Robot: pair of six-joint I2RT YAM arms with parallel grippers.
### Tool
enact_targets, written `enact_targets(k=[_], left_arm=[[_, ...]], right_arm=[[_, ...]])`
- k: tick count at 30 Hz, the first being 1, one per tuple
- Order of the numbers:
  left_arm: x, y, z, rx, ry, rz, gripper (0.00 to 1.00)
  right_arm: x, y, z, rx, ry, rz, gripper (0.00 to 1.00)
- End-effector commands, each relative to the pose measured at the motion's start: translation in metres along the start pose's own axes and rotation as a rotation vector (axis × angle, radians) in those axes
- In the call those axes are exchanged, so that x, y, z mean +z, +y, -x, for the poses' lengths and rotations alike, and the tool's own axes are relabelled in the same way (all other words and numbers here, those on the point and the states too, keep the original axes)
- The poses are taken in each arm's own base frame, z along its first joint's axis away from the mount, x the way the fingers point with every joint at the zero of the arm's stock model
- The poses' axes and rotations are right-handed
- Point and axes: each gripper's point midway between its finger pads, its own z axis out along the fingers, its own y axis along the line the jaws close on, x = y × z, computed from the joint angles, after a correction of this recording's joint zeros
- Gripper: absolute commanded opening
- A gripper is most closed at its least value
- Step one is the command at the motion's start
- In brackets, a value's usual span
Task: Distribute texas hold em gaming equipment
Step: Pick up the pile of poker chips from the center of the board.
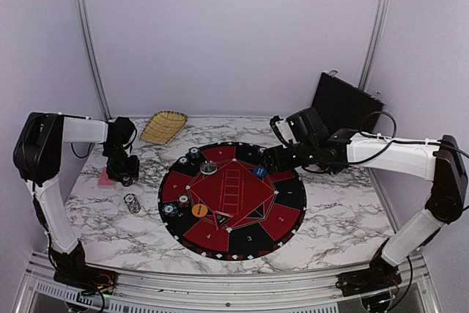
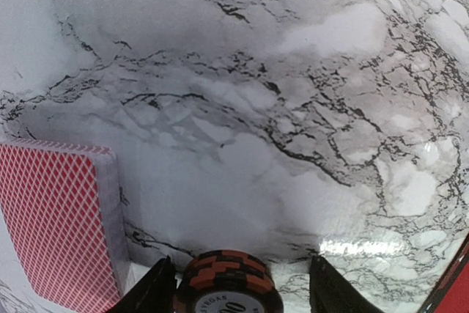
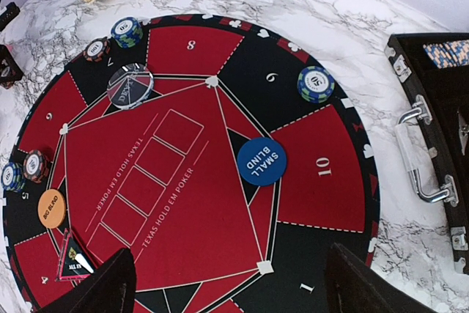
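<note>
Grey-veined white marble tabletop (image 1: 344,214) inside a lilac-walled booth is shown carrying a round red-and-black mat (image 3: 322,181), on which "TEXAS HOLD EM POKER" is printed twice and seat numbers including 8, 10 and 1 can be read. A blue disc (image 3: 261,160) lettered "SMALL BLIND" is set near the mat's centre, an orange disc (image 3: 51,208) marked "BIG BLIND" lies near its rim, and on a clear disc (image 3: 130,86) only "DEA" is legible. Blue-and-green-edged chips (image 3: 316,84) and dark chips (image 3: 96,50) marked "100" are spread around the outer ring. The right gripper (image 3: 233,295) is held wide open above the mat with nothing between its fingers, of which only the tips are in view. An open black case (image 3: 432,152) is cropped at the right, with chips just visible inside. Off the mat to the left, a short stack of orange-and-black-edged poker chips (image 2: 229,276) is straddled by the left gripper (image 2: 236,295). The stack's top face is cut off, only "EGAS" and "00" being readable, and a gap is seen between the stack and one finger (image 2: 333,291), so no grip is made. Playing cards (image 2: 58,218) with red lattice backs are stacked just beside it on the marble. Another small chip stack (image 1: 132,203) stands near the mat's left rim, its markings too small to read, and a woven tray (image 1: 163,127) is placed by the back wall
</note>
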Motion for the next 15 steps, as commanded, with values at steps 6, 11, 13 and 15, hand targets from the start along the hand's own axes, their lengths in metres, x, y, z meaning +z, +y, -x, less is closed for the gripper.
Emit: enact_targets(k=[6,11,13,15], left_arm=[[0.0085,0.0124,-0.0249,0.006,0.082,0.039,0.56],[0.0088,0.0126,-0.0265,0.004,0.084,0.038,0.51],[0.0082,0.0133,-0.027,0.004,0.082,0.04,0.51],[0.0078,0.0145,-0.0287,0.002,0.084,0.042,0.5]], right_arm=[[-0.0117,-0.0018,0.0102,0.013,-0.035,-0.002,0.86],[-0.0131,-0.0022,0.01,0.017,-0.038,-0.001,0.86],[-0.0129,-0.0022,0.01,0.018,-0.038,-0.001,0.87],[-0.0128,-0.0019,0.0095,0.017,-0.037,0.001,0.86]])
